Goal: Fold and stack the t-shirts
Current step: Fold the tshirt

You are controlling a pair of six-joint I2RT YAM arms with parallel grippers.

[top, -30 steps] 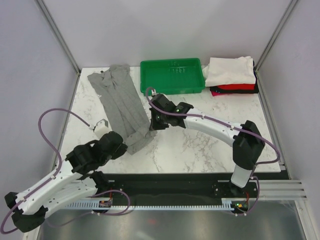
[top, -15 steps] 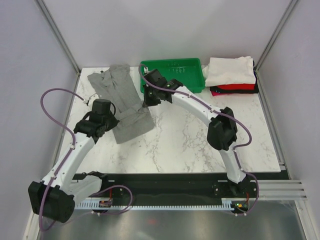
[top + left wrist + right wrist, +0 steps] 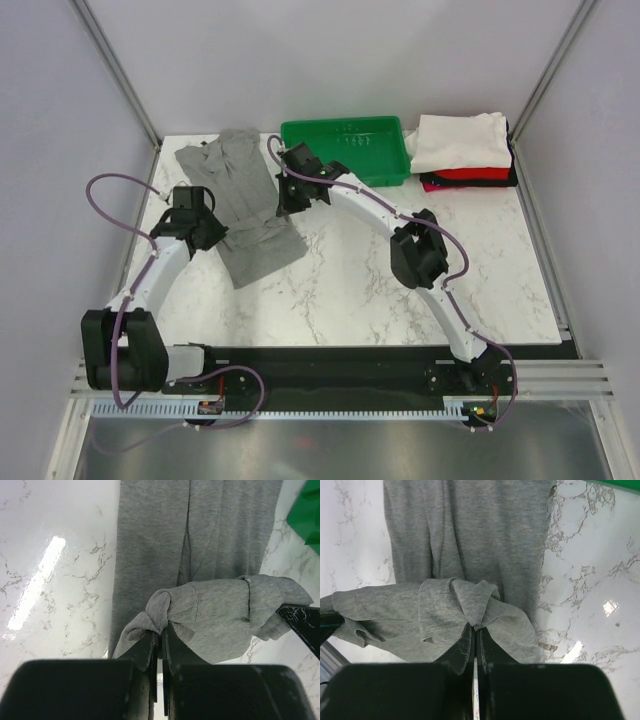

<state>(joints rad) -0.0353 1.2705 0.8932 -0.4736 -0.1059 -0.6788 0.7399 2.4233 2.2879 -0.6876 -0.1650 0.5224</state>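
Pinching a bunched fold of the grey t-shirt [image 3: 238, 180], my left tool [image 3: 160, 636] is shut tight on the cloth, its two dark fingers pressed together with the fabric knotted up right at their tips. My right tool [image 3: 474, 630] is likewise clamped on another gathered fold of the same shirt, the jaws closed with only a thin seam showing between them. From above, both tools sit in the upper left part of the frame, the left one at the shirt's left edge and the right one at its right edge, just beside the near left corner of the green tray [image 3: 380, 150]. The strip of cloth between my two grips hangs as a rumpled band across the shirt. Beyond it the shirt lies flat on the marble desk [image 3: 340, 290], running as a long creased strip toward the upper left corner of the frame. Below my tools, a wider flap of the shirt spreads on the desk toward the middle left. Well apart from all this, in the upper right corner, three folded shirts are stacked: the white t-shirt [image 3: 460, 142] on top, the red t-shirt [image 3: 470, 174] under it, and the black t-shirt [image 3: 497, 181] at the bottom.
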